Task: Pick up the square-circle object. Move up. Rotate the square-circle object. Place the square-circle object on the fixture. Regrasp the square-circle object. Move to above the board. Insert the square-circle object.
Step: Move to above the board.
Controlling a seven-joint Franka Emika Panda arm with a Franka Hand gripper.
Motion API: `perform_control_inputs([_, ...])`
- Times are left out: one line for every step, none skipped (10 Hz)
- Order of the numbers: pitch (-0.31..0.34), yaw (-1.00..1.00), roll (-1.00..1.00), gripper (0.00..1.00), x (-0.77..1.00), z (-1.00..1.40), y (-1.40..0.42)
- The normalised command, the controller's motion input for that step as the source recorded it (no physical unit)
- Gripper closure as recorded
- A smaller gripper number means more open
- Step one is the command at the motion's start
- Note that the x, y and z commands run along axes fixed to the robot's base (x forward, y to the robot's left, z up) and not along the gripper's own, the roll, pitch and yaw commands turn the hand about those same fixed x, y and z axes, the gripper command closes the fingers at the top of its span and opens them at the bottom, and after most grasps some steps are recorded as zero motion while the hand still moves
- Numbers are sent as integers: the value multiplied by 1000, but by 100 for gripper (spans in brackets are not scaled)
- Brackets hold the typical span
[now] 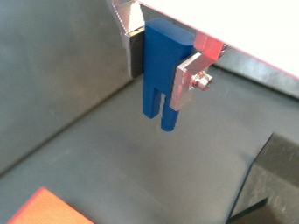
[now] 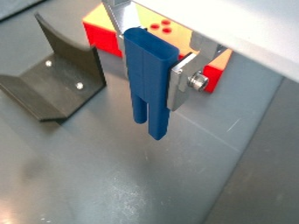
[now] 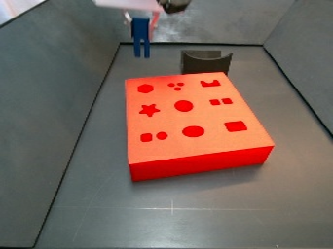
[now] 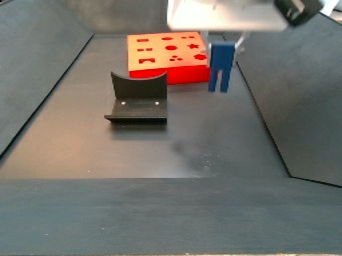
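We see the gripper (image 2: 149, 66) with flat silver fingers (image 2: 184, 80) of brushed metal, faintly shiny, and a bright screw on one plate; it is clamped on the blue peg (image 2: 149, 83), held off the floor. The peg looks like smooth, matt plastic with crisp edges, also in a side view (image 4: 221, 66). The red board (image 3: 193, 122) has an even, satin plastic look, its cutouts darker. The fixture (image 4: 138, 98) appears as dark matt metal or plastic; we cannot tell which. The floor (image 4: 201, 150) is a dull grey sheet, lightly scuffed.
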Motion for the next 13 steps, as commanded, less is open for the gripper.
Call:
perform_control_inputs([52,-12,130,100,-87,1000,-13])
perform_control_inputs([46,-5,122,100,-87,1000,-13])
perform_control_inputs([36,-2,110,100,-84,1000,-13])
perform_control_inputs([34,-2,105,100,-82,1000,-13])
perform_control_inputs([35,-3,97,100,-78,1000,-13])
perform_control_inputs([41,-5,91,100,-74,1000,-13])
perform_control_inputs([54,-8,84,100,-66,1000,-12])
perform_control_inputs([64,-10,79,100,-60,1000,-12])
perform_control_inputs([71,-11,71,100,-52,1000,-10])
perform_control_inputs([72,-11,66,100,-48,1000,-8])
perform_control_inputs([73,-12,55,100,-40,1000,-5])
perform_control_inputs([75,-14,48,100,-32,1000,-4])
perform_control_inputs([79,-15,38,100,-22,1000,-2])
